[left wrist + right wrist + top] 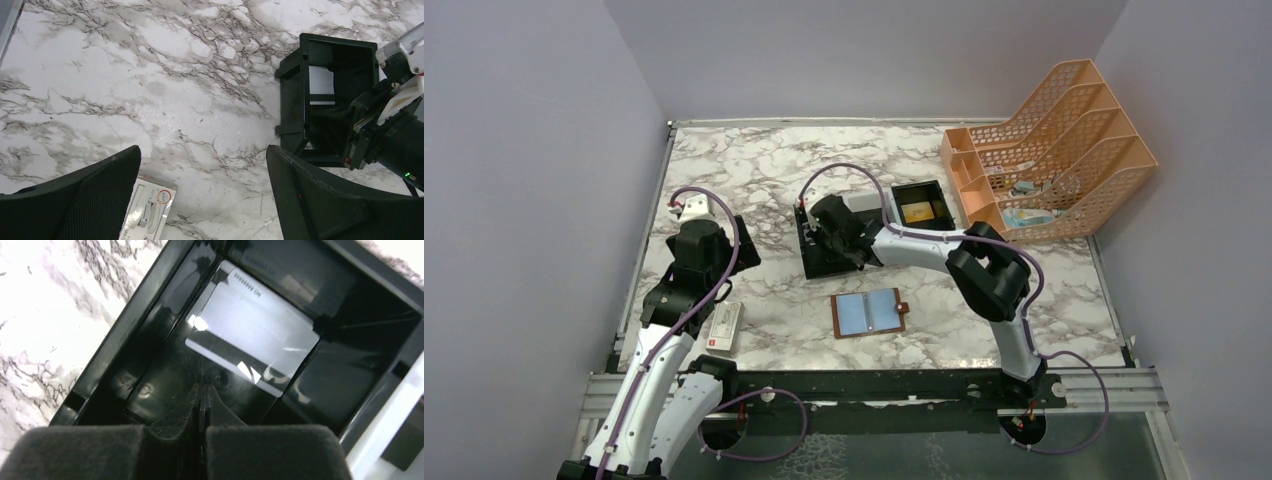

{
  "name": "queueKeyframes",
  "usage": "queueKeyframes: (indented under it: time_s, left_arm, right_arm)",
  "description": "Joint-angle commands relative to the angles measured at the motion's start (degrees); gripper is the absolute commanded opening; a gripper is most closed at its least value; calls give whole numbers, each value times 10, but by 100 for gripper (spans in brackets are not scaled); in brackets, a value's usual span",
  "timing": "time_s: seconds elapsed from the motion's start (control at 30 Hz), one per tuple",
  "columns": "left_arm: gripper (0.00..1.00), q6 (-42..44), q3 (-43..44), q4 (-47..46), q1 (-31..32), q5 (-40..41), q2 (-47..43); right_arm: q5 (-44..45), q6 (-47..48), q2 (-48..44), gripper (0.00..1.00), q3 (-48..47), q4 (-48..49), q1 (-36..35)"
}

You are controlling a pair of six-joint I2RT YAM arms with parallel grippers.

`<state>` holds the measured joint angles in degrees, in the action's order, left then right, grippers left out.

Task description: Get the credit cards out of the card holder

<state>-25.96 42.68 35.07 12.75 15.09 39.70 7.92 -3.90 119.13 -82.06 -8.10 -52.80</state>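
The card holder [869, 313], a brown wallet, lies open on the marble with its pale blue pockets facing up. One pale credit card [255, 335] lies flat on the floor of the left compartment of the black tray [812, 262]; the same credit card [321, 87] also shows in the left wrist view. My right gripper [202, 390] hangs inside that compartment just short of the card, shut, and I see nothing between its fingers. In the top view the right gripper [829, 240] covers the card. My left gripper [202, 155] is wide open above bare marble, left of the tray.
A gold-yellow card [917, 211] lies in the tray's right compartment. A long white box [724, 325] with a red mark lies by the left arm, partly under my left gripper's left finger [90, 195]. An orange file rack [1049, 150] stands at the back right.
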Motion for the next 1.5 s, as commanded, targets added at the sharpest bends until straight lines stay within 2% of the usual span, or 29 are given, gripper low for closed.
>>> queueKeyframes:
  time_s: [0.0, 0.23, 0.67, 1.1, 1.47]
  left_arm:
    - [99, 7, -5, -16, -3, -16, -3]
    - [99, 7, -6, -16, -3, -14, -6]
    - [99, 7, -6, -17, -3, -15, -5]
    - [99, 7, -7, -17, -3, -14, -6]
    - [99, 7, -7, -17, -3, -14, -7]
  right_arm:
    - [18, -23, 0, 1, -7, -21, -20]
    - [111, -34, 34, 1, -30, -19, -29]
    - [169, -49, 59, 1, -57, -11, -29]
    - [181, -57, 96, 1, -90, -29, -29]
    - [169, -60, 43, 4, -81, -34, -29]
